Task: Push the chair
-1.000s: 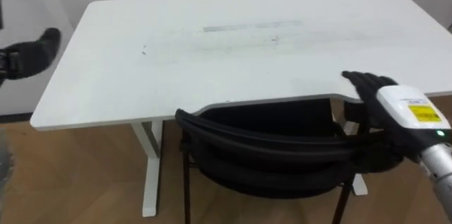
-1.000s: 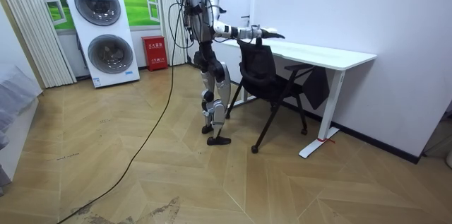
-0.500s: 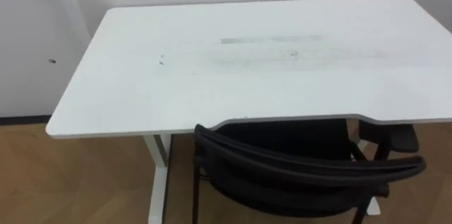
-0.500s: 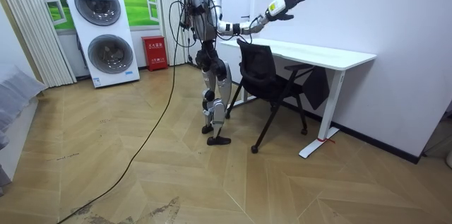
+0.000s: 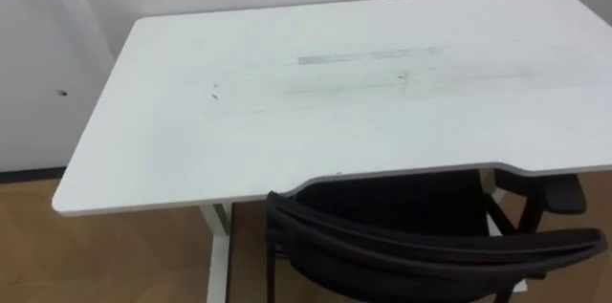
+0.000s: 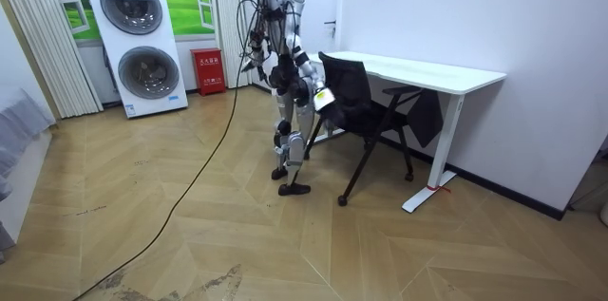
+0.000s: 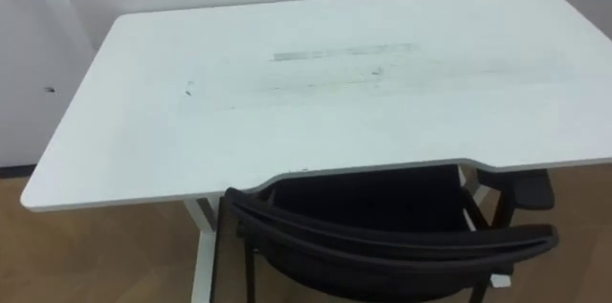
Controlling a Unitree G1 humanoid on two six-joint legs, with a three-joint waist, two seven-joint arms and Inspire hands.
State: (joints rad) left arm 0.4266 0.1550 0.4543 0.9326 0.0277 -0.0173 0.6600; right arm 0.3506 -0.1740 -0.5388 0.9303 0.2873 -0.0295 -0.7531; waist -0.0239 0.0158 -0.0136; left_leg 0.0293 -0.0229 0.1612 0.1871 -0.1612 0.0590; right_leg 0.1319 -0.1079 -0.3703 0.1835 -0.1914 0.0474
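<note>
Chair [image 5: 430, 241] at table [image 5: 335, 102] 6 o'clock edge, seat under, backrest outside. Right hand [image 6: 325, 100] low by backrest; open or closed, cannot tell. Advice: flat palm on backrest top centre, push straight toward 12 o'clock.

Chair [image 5: 430, 250] seat hidden beneath desk [image 5: 287, 102]; legs cut off below.

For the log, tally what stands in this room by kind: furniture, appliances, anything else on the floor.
chair: 1
table: 1
washing machines, stacked: 2
red box on the floor: 1
Total: 5
</note>
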